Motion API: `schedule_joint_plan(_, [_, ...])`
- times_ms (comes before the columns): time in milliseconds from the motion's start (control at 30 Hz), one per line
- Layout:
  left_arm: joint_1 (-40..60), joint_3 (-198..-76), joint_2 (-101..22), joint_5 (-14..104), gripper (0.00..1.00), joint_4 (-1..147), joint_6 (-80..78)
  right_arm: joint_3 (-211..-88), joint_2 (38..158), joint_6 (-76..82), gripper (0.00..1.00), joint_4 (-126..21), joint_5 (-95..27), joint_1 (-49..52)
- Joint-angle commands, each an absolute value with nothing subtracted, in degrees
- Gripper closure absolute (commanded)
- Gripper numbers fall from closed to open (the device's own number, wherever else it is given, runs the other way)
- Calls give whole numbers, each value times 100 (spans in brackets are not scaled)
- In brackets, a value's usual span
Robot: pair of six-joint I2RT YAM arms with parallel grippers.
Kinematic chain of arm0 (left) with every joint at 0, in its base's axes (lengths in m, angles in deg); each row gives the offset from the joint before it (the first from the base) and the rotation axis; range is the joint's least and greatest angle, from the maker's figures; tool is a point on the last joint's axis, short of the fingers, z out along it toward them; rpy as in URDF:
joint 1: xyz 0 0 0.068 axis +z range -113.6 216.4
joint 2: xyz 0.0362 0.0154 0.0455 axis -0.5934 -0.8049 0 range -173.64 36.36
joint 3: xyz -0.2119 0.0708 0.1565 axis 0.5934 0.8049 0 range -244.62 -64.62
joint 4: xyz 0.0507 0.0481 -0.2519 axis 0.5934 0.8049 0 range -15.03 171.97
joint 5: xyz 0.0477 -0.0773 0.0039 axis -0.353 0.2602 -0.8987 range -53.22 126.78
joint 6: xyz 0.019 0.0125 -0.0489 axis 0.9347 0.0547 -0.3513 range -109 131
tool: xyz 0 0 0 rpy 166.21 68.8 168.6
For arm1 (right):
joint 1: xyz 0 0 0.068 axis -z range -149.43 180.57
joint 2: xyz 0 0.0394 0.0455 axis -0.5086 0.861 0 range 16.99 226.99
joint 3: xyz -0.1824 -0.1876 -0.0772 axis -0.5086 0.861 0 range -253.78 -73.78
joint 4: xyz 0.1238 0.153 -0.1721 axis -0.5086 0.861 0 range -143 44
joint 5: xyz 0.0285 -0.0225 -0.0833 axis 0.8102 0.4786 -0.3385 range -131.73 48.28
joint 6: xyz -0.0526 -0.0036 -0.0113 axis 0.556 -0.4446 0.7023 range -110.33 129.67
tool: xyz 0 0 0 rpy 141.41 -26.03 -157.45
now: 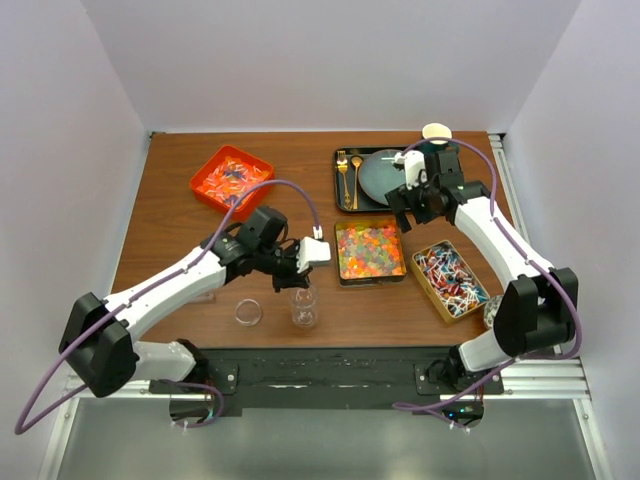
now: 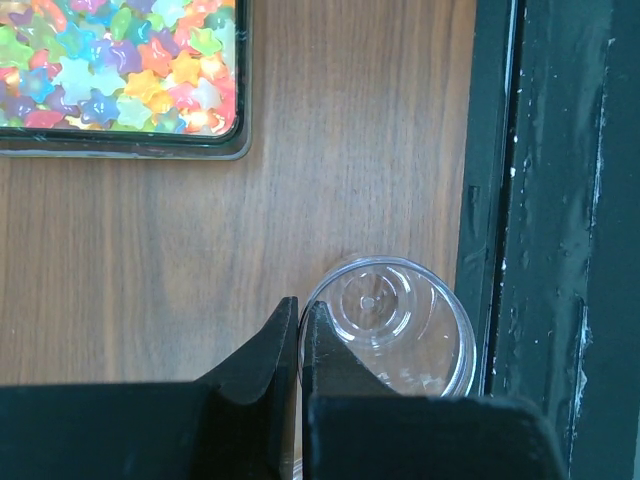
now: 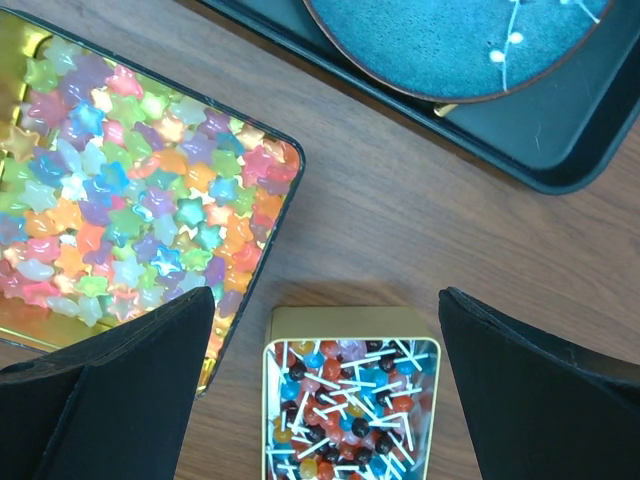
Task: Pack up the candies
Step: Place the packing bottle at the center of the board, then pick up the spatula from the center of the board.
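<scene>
Glossy star-shaped candies fill a tray (image 1: 369, 250) at the table's middle; they also show in the left wrist view (image 2: 120, 60) and the right wrist view (image 3: 130, 190). A gold tin of lollipops (image 1: 452, 280) lies to its right and shows in the right wrist view (image 3: 350, 400). An orange tray of wrapped candies (image 1: 231, 178) sits at the back left. My left gripper (image 1: 300, 277) (image 2: 300, 305) is shut on the rim of an empty clear cup (image 1: 305, 306) (image 2: 400, 320), one finger inside and one outside. My right gripper (image 1: 415, 200) (image 3: 325, 295) is open and empty, above the gap between the star tray and the tin.
A black tray (image 1: 345, 200) (image 3: 560, 150) at the back holds gold cutlery and a blue plate (image 1: 382, 172) (image 3: 450, 40). A small clear round lid (image 1: 248, 313) lies left of the cup. A dark teal cup with a cream-white inside (image 1: 436, 131) stands at the back right. The black front edge (image 2: 560, 240) runs beside the cup.
</scene>
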State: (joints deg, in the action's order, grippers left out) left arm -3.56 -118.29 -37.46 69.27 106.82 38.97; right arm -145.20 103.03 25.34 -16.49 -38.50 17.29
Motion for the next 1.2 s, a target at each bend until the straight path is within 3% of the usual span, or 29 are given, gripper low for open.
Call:
schedule_joint_plan(0, [-596, -11718, -3632, 6614, 100, 10222, 3675, -14796, 10392, 2488, 3, -1608, -3601, 1625])
schedule_joint_plan(167, [-623, -11761, -3632, 6227, 99, 10107, 3597, -14840, 10339, 2505, 3, -1617, -3610, 1537])
schedule_joint_plan(300, [-631, -11779, -3632, 6235, 90, 10159, 3605, -14673, 10190, 2550, 3, -1635, -3671, 1537])
schedule_joint_plan(433, [-623, -11727, -3527, 6437, 59, 10204, 3587, -14497, 10023, 2532, 3, -1635, -3654, 1537])
schedule_joint_plan(833, [-298, -12622, -2719, 5472, 13, 11477, 4298, -14444, 9979, 2576, 2, -1732, -3698, 1537])
schedule_joint_plan(1000, [938, -12650, -2227, 5242, 8, 12819, 5256, -14505, 10058, 2567, 1, -1731, -3636, 1537])
schedule_joint_plan(1167, [1547, -11912, -1963, 4602, 8, 13982, 6370, -14768, 10285, 2514, 1, -1987, -3566, 1537])
